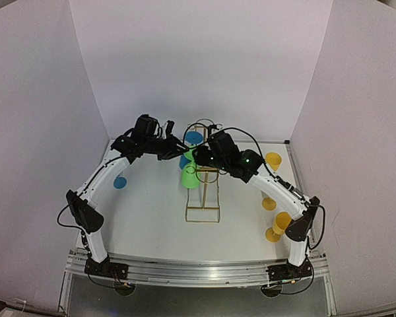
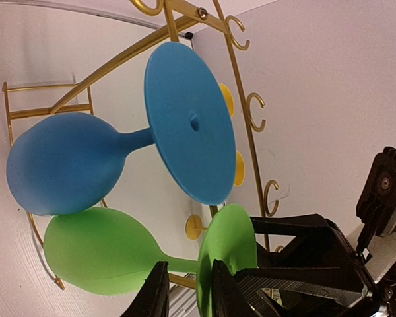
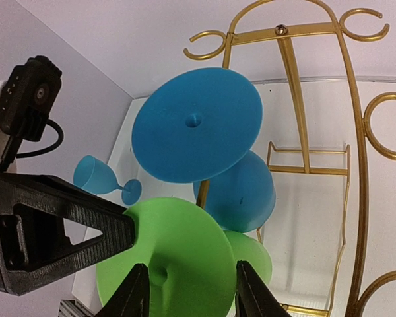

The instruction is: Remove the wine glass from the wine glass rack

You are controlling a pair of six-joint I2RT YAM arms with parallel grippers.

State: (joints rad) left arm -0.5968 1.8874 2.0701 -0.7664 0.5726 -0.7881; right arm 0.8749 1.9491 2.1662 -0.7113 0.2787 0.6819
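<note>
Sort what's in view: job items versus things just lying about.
Job: wine glass rack, green wine glass, left gripper, right gripper.
Idle: hung blue wine glass, loose blue wine glass, yellow wine glasses.

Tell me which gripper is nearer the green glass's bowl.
Left. The left gripper is at the stem, right beside the green bowl; the right gripper faces the underside of the foot, which lies between it and the bowl.

Left arm [image 1: 105, 173] & right arm [image 1: 277, 189]: white w/ black joints, cables.
</note>
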